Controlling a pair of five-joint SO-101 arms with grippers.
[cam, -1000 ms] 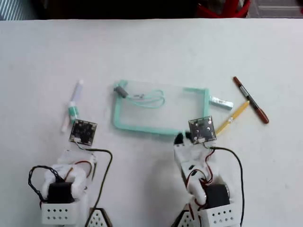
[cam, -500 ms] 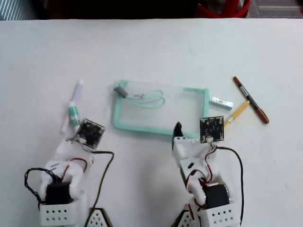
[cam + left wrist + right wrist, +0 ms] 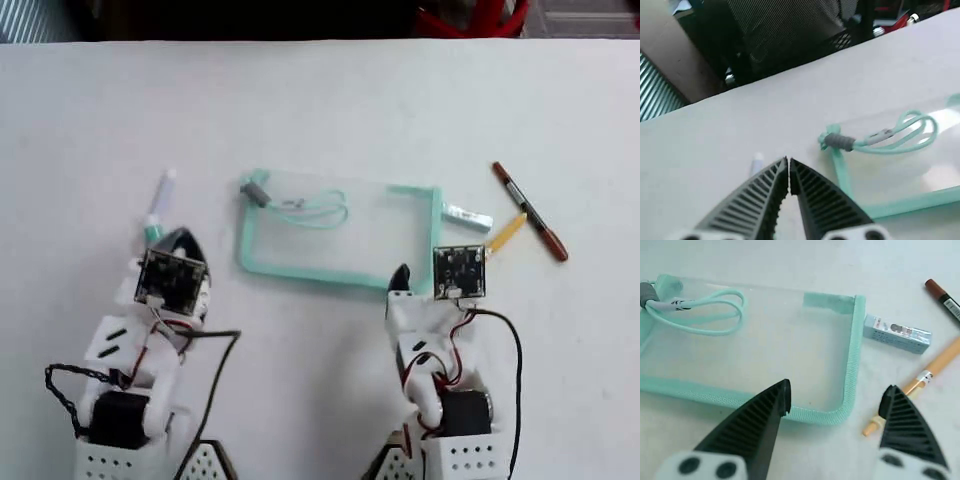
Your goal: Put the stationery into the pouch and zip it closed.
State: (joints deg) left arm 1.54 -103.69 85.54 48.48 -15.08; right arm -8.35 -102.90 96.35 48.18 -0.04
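No stationery is in the pouch (image 3: 300, 272) yet, so by my reading you are at the first pick.

The pouch lies mid-table. The pencil (image 3: 497, 240), marker (image 3: 530, 212) and eraser (image 3: 467, 216) sit together at its 3 o'clock, and the pen (image 3: 160, 198) lies apart at its 9 o'clock. Your right claw (image 3: 836, 392) is spread wide and holds nothing. It hangs over the pouch's 5 o'clock corner, with the pencil just beside one finger. To take the pencil you would need to shift toward 3 o'clock until it lies between the fingers, then come down. Your left claw (image 3: 789, 165) is pinched closed on nothing at the pouch's 8 o'clock, close to the pen. It must open before it can take anything. I cannot tell whether the zip is open.
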